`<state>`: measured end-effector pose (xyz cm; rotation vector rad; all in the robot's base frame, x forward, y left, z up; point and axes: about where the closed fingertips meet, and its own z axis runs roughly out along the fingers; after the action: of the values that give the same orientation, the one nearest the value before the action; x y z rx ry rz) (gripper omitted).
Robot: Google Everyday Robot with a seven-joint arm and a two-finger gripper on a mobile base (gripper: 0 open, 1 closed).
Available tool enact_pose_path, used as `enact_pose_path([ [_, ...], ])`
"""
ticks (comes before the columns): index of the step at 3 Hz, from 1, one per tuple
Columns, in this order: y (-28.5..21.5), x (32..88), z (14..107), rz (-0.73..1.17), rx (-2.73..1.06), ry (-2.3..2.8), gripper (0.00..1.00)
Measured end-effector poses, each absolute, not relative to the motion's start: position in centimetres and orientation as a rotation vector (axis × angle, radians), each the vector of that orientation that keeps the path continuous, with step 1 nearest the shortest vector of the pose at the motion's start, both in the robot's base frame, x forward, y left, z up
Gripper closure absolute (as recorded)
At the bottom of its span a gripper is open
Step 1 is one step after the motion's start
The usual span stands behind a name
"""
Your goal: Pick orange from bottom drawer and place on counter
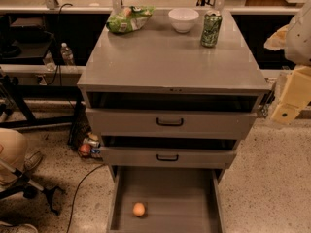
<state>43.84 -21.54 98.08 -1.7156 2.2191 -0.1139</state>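
Note:
The orange (139, 208) is small, round and pale, and lies on the floor of the open bottom drawer (184, 198), left of centre near the front. The drawer is pulled out below two upper drawers with black handles (169, 122). The grey counter (165, 57) tops the cabinet. My gripper (289, 103) hangs at the right edge of the view, beside the cabinet's right front corner, well above the counter top. It is well above and to the right of the orange and holds nothing that I can see.
On the counter's far edge stand a green snack bag (128, 18), a white bowl (183, 19) and a green can (211, 28). Floor clutter with a small red round thing (85, 149) lies left of the cabinet. A cable (80, 188) trails there, and chair legs (29, 186) stand at the lower left.

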Motion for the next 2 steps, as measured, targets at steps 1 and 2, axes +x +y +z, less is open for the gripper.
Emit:
enact_pose_path([
  [1,-21.5,43.8,97.9,-0.103,-1.714,2.219,0.00],
  [2,-20.4,43.2,96.1,0.049,-1.690,2.213,0.00],
])
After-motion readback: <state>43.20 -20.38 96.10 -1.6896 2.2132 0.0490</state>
